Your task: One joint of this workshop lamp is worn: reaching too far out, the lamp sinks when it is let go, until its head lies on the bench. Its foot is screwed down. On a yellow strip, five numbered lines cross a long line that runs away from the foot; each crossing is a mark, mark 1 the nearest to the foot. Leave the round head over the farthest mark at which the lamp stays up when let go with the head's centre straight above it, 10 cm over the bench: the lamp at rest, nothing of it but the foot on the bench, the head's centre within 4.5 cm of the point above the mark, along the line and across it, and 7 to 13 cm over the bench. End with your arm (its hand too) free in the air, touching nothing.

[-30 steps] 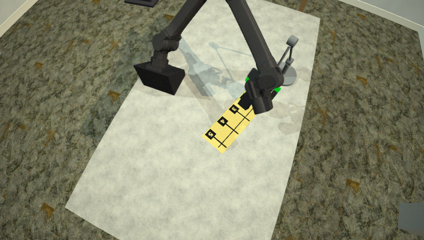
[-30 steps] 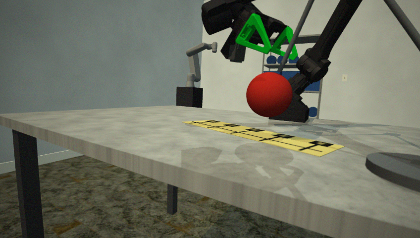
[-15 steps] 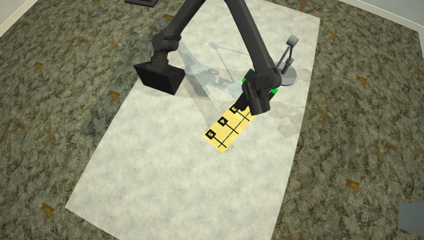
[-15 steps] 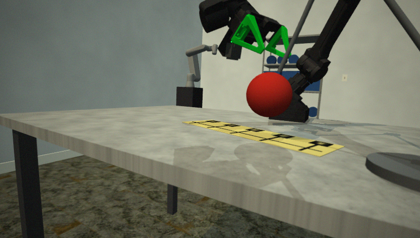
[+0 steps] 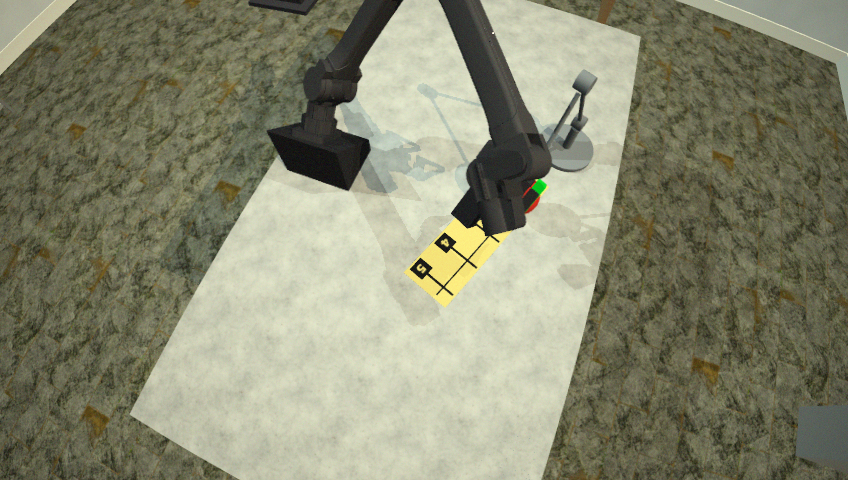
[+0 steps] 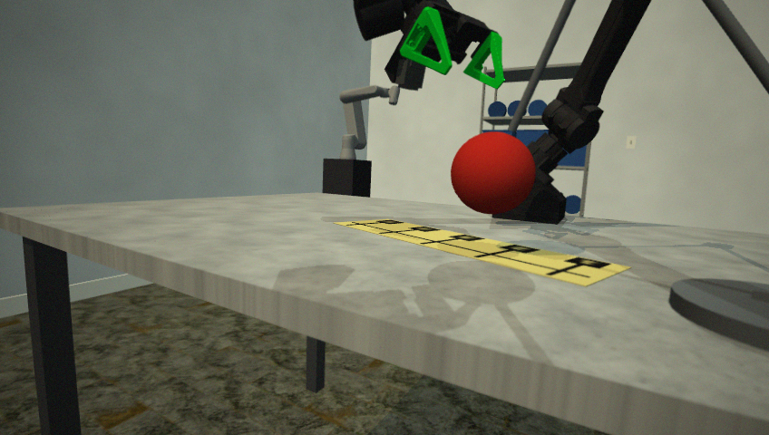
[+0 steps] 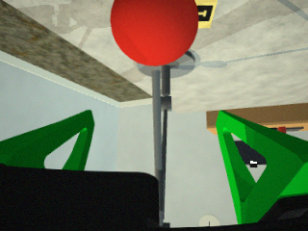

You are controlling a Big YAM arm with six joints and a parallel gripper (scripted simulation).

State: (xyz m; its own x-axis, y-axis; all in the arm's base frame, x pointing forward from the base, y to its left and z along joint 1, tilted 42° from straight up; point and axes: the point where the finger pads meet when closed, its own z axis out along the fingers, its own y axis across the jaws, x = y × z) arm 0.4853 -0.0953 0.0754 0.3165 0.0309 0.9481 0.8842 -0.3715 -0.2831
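Note:
The lamp's round red head (image 6: pixel 492 172) hangs above the bench and touches nothing. It is over the half of the yellow strip (image 6: pixel 480 250) nearer the foot, beside label 1 in the wrist view (image 7: pixel 154 19). Its thin grey rod (image 6: pixel 540 64) rises up and to the right. The round grey foot (image 6: pixel 723 307) lies flat on the bench. My gripper (image 6: pixel 455 59) is open and empty, above the head and clear of it. In the wrist view the rod (image 7: pixel 161 148) runs between the green fingers, apart from both. In the top view my wrist hides most of the head (image 5: pixel 531 204).
Marks 4 and 5 of the strip (image 5: pixel 458 261) lie uncovered in the top view. My arm's black base (image 5: pixel 318 154) stands on the bench left of the strip, and the lamp's foot (image 5: pixel 568 151) lies beyond it. A second arm (image 6: pixel 350 140) stands behind the bench.

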